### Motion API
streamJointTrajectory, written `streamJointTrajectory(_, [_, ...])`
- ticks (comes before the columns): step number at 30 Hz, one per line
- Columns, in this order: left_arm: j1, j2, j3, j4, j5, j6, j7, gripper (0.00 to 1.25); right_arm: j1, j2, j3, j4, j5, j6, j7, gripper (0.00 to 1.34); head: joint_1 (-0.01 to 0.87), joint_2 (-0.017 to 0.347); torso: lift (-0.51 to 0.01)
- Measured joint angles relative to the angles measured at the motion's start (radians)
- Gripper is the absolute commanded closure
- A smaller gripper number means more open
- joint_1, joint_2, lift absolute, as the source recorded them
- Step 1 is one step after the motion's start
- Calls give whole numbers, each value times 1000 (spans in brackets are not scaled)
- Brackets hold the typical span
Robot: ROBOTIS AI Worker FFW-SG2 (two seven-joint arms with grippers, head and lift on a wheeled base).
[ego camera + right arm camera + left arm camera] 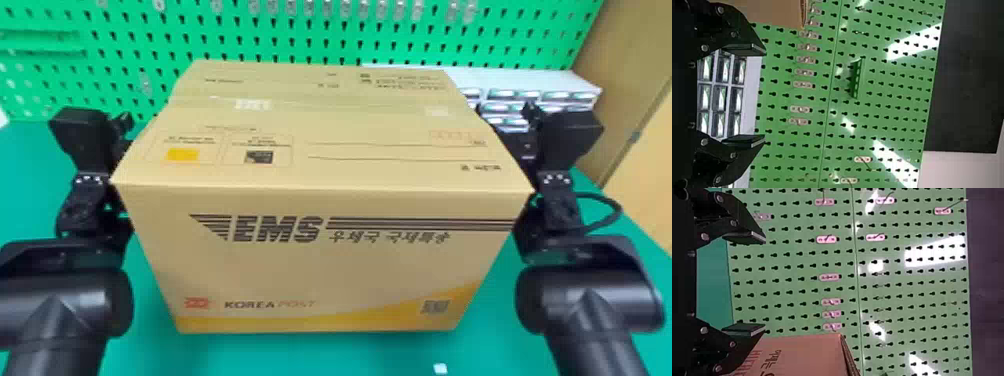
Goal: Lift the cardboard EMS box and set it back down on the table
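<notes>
Standing open, my left jaws and right jaws flank the cardboard EMS box [320,200]; whether it touches the green counter [280,355] I cannot tell. Beyond it, a white rack [530,77] sits before the green pegboard [225,32]

A bright green pegboard [150,42] stands beside light-brown panelling [632,65].

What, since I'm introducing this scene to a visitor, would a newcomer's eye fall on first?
The big cardboard EMS box would likely come first, in the middle of the head view between the black left arm and right arm. Next comes the bright green pegboard behind it. The left gripper and right gripper stand open in their wrist views.
</notes>
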Motion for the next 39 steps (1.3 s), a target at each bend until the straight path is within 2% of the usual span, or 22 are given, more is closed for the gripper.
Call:
streamJointTrajectory(18, [12,0,11,0,-4,0,3,463,4,-8,-9,12,6,14,0,484,678,-14,-105])
streamJointTrajectory(39, [56,0,25,89,-11,0,12,463,48,-4,-9,103,6,23,0,484,678,-14,-105])
